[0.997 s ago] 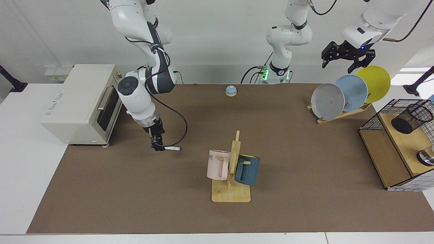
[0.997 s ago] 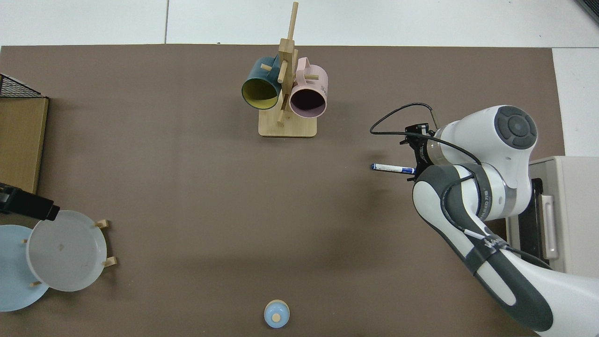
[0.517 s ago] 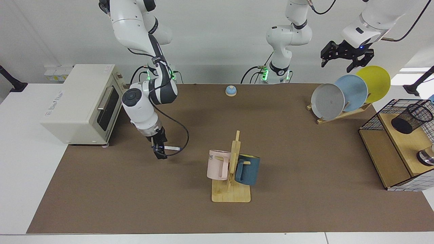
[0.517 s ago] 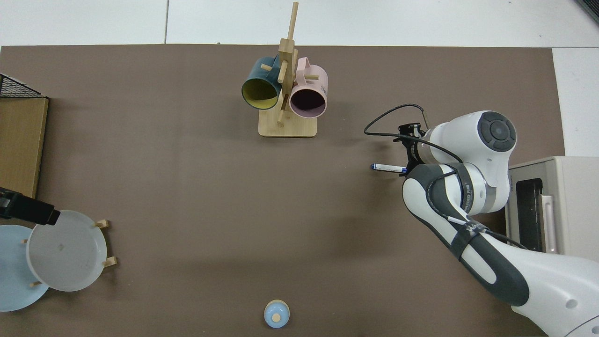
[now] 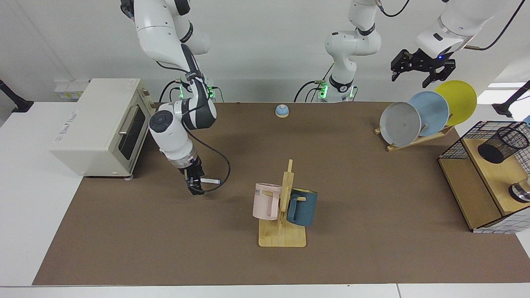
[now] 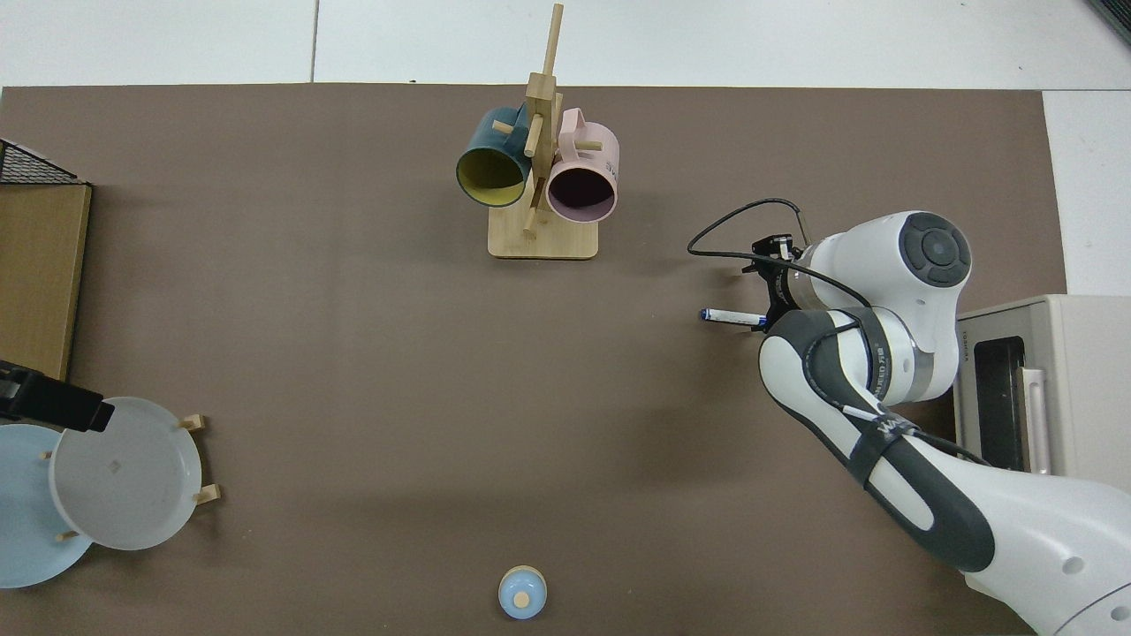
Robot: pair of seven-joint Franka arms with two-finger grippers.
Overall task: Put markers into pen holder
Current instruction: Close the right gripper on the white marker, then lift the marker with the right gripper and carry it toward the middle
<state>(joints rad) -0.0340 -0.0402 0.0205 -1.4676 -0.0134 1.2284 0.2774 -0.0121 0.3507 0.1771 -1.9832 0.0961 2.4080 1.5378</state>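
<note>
Spanning the whole scene, a brown-covered bench [image 5: 165, 248], carrying a cream toaster oven [image 5: 99, 124] at one end and a wire basket frame [image 5: 468, 140] at the other. Standing near the middle, a wooden mug rack [image 5: 283, 215] with a pink and a blue mug; leaning in a stand towards the far end, three plates [image 5: 426, 111].

Sitting tilted inside the basket frame, well apart from everything else, the pen holder [image 5: 503, 145], its mesh opening facing up and sideways.

Hanging high above the plates and waiting, the left gripper [image 5: 418, 68], fingers spread wide on nothing.

Reaching down beside the toaster oven, the right gripper [image 5: 194, 182], fingers closing around one end of the marker [image 5: 211, 181]. Sticking out level towards the mug rack, the marker [image 6: 732, 315], still lying on the bench.

Judging the marker light, stiff and smooth-barrelled: likely to pivot or slide when held so near one end. Gripping closer to mid-barrel looking safer, with tipping upright needed before dropping into the tilted holder.
</note>
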